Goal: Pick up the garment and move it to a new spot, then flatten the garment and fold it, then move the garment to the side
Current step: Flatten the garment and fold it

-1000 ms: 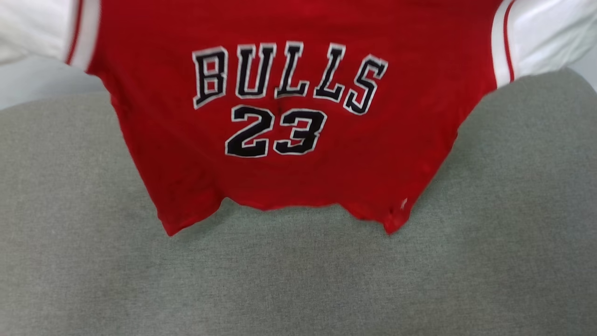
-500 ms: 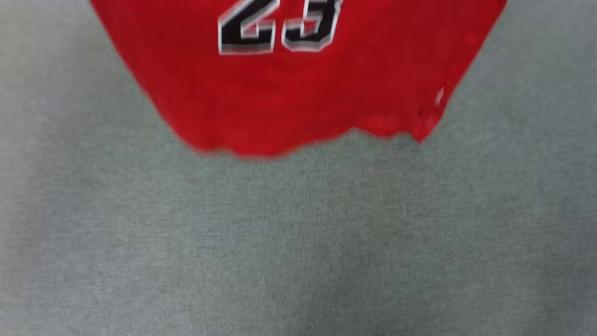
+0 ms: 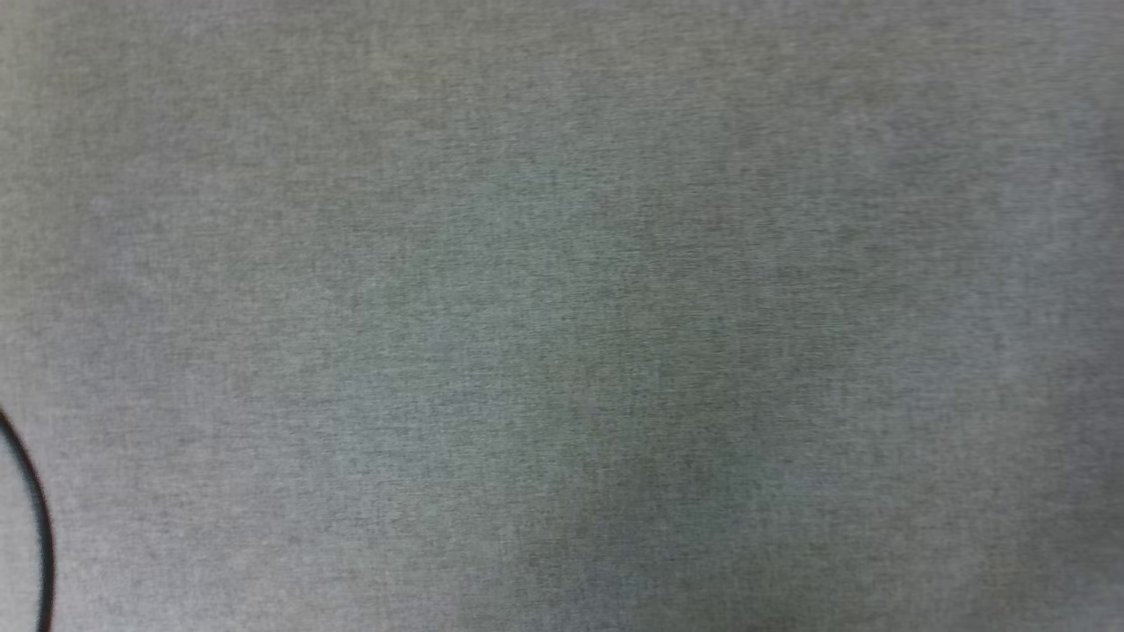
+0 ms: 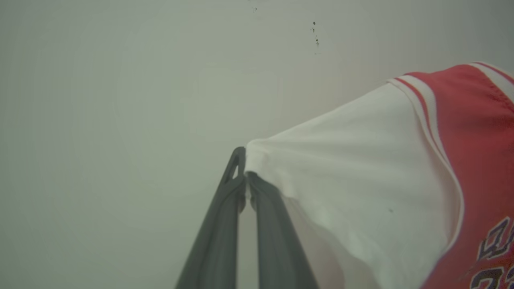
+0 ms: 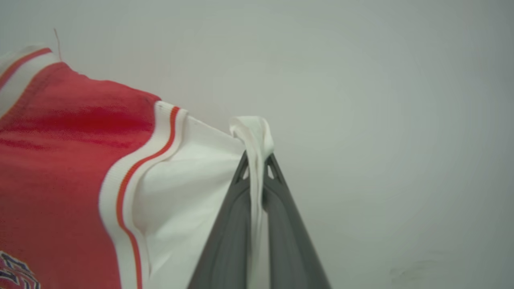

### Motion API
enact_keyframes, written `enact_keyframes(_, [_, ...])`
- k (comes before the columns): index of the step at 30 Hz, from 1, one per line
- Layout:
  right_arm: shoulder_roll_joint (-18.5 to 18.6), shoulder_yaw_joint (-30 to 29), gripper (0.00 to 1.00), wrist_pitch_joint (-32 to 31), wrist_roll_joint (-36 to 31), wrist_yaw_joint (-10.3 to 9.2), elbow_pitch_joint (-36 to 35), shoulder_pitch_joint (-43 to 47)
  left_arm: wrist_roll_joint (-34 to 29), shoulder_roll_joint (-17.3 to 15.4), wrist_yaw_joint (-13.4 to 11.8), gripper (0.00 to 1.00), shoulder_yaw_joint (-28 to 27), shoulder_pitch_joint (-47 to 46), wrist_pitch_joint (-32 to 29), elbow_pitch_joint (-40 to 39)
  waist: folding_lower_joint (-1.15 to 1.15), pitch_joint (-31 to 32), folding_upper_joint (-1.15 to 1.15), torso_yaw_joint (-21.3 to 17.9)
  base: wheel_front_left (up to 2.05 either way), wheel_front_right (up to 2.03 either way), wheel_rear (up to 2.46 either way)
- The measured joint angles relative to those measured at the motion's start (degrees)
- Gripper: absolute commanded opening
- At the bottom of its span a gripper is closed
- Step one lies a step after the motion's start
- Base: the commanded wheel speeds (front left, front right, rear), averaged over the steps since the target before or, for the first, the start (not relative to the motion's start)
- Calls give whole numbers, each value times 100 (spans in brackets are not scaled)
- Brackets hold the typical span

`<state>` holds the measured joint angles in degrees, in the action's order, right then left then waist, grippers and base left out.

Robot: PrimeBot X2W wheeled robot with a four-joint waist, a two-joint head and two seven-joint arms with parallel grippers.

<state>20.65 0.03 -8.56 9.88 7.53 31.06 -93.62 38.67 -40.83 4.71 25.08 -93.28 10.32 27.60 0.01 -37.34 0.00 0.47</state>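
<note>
Clamping the garment (image 4: 474,140) by opposite sleeve ends, left gripper (image 4: 243,174) and right gripper (image 5: 257,166) hold it spread aloft, likely for laying flat.

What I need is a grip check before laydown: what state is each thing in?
red jersey: held aloft, stretched by both white sleeves
left end effector: shut on one sleeve's edge
right end effector: shut on the other sleeve, bunched
grey cloth surface: flat, smooth
</note>
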Motion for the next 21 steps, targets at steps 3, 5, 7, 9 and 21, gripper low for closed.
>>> enact_keyframes(3, [-135, 34, 0, 303, -87, 0, 280, 67, -10, 183, 103, 0, 143, 59, 185, 314, 0, -63, 0, 98, 0, 0, 0])
enact_keyframes(5, [-213, 135, 0, 453, -66, 0, 431, 264, 10, 266, 165, 0, 244, 258, 275, 480, 0, -66, 0, 143, 0, 0, 0])
enact_keyframes(7, [-288, 444, 0, 690, 171, 0, 599, 876, 79, 489, 223, 0, 466, 959, 402, 684, -1, 30, 0, 185, 0, 0, 0])
enact_keyframes(9, [-288, 609, 0, 779, 315, 0, 622, 1237, 96, 550, 237, 0, 565, 1380, 442, 717, 0, 122, 0, 197, 0, 0, 0])
enact_keyframes(21, [321, 1993, 0, 798, 2178, -2, -116, 4331, 159, 786, 270, 0, 890, 4780, 467, -35, -1, 1098, 0, 245, 0, 0, 0])
